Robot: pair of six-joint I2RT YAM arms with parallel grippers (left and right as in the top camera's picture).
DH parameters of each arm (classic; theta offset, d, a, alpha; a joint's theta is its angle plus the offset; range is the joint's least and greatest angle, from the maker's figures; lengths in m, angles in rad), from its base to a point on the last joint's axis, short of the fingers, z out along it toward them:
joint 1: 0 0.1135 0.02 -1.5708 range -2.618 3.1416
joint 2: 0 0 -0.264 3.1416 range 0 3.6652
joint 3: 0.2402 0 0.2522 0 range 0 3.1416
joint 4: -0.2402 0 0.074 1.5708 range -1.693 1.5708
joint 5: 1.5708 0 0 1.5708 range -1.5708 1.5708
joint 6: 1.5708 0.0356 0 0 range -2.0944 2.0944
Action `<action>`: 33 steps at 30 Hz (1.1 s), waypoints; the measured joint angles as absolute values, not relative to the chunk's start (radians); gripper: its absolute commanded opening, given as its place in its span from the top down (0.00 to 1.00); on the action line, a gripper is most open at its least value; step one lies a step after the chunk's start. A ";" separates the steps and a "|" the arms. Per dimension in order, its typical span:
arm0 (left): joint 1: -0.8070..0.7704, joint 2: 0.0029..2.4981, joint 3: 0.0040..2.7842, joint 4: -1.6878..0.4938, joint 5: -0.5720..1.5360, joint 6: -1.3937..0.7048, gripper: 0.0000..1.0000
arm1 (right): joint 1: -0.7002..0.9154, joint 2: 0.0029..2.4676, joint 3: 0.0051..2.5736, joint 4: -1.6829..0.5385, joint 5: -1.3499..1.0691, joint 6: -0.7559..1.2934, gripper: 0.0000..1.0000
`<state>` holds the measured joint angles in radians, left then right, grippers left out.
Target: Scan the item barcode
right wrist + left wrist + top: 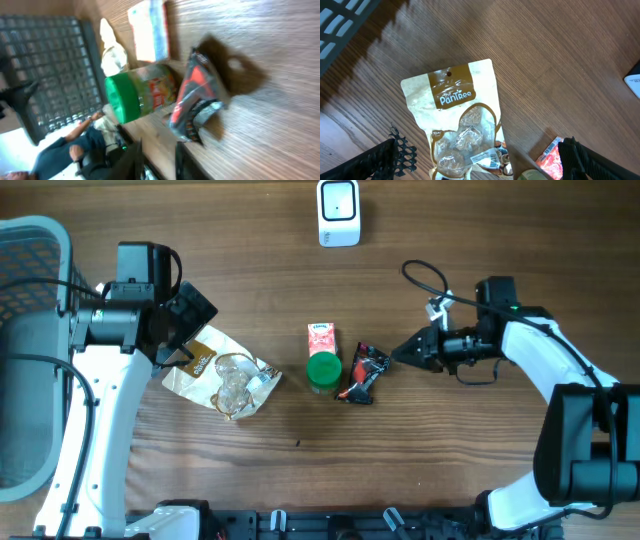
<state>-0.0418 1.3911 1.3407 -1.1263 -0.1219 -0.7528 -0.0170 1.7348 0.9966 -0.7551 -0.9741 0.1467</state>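
With the left gripper (188, 330) hanging wide over the cookie bag (215, 370), the right gripper (400, 354) hovers slightly open just right of the snack packet (363, 372) beside the green-lidded jar (323, 370) at mid-table, and that slick packet (barcode side unclear) may slip or twist before reaching the far scanner (338, 212).

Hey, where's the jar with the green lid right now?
Overhead, the green-lidded jar lies mid-table, at the near end of the small red carton, with the black-and-red packet just to its right.
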 measured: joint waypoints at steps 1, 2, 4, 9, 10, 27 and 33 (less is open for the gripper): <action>-0.042 1.391 1.341 -1.126 -0.122 -0.753 0.00 | -0.010 1.735 0.999 -0.767 -0.908 0.148 0.44; -0.042 1.391 1.341 -1.126 -0.122 -0.753 0.00 | 0.001 1.735 0.999 -0.765 -0.856 0.157 0.41; -0.042 1.391 1.341 -1.126 -0.122 -0.753 0.00 | 0.025 1.735 0.999 -0.736 -0.767 0.189 0.30; -0.042 1.391 1.341 -1.126 -0.122 -0.753 0.00 | 0.142 1.735 1.000 -0.586 -0.535 0.337 0.31; -0.042 1.391 1.341 -1.126 -0.122 -0.753 0.00 | 0.168 1.735 1.000 -0.577 -0.494 0.366 0.31; -0.042 1.391 1.341 -1.126 -0.122 -0.753 0.00 | 0.274 1.872 1.071 -0.561 -0.408 0.471 0.95; -0.042 1.391 1.341 -1.126 -0.122 -0.753 0.00 | 0.208 1.753 1.270 -0.819 -0.023 0.417 0.75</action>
